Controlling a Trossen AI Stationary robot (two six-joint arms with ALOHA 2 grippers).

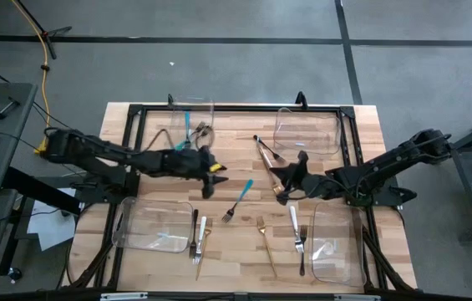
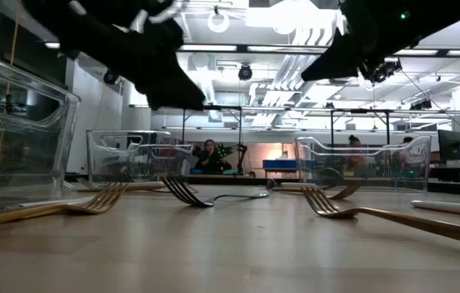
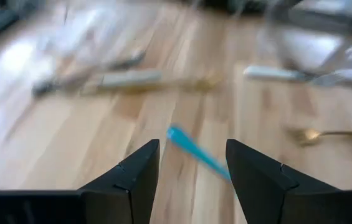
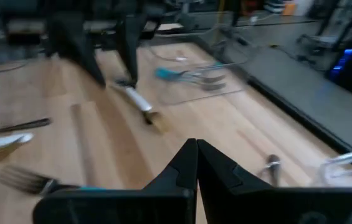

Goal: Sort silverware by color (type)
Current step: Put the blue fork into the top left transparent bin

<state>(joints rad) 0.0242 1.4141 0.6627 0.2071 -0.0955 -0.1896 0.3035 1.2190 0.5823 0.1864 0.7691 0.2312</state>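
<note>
A teal-handled fork point(image 1: 238, 201) lies flat on the wooden table between the two grippers. My left gripper point(image 1: 212, 180) hovers over the table's middle, open; in its wrist view the fork's teal handle point(image 3: 195, 154) shows on the table between and beyond the fingers, untouched. My right gripper point(image 1: 281, 191) is right of the fork, shut, with nothing seen between its fingers point(image 4: 194, 158). Gold, white-handled and dark forks point(image 1: 296, 227) lie flat along the near side. More teal utensils point(image 1: 187, 124) sit in the far left bin.
Four clear bins stand near the table's corners: far left point(image 1: 192, 107), far right point(image 1: 307, 130), near left point(image 1: 150, 226), near right point(image 1: 336, 247). Dark utensils point(image 1: 265, 150) lie beside the far right bin. Gold forks point(image 2: 91, 203) lie close to the low camera. People sit in the room behind.
</note>
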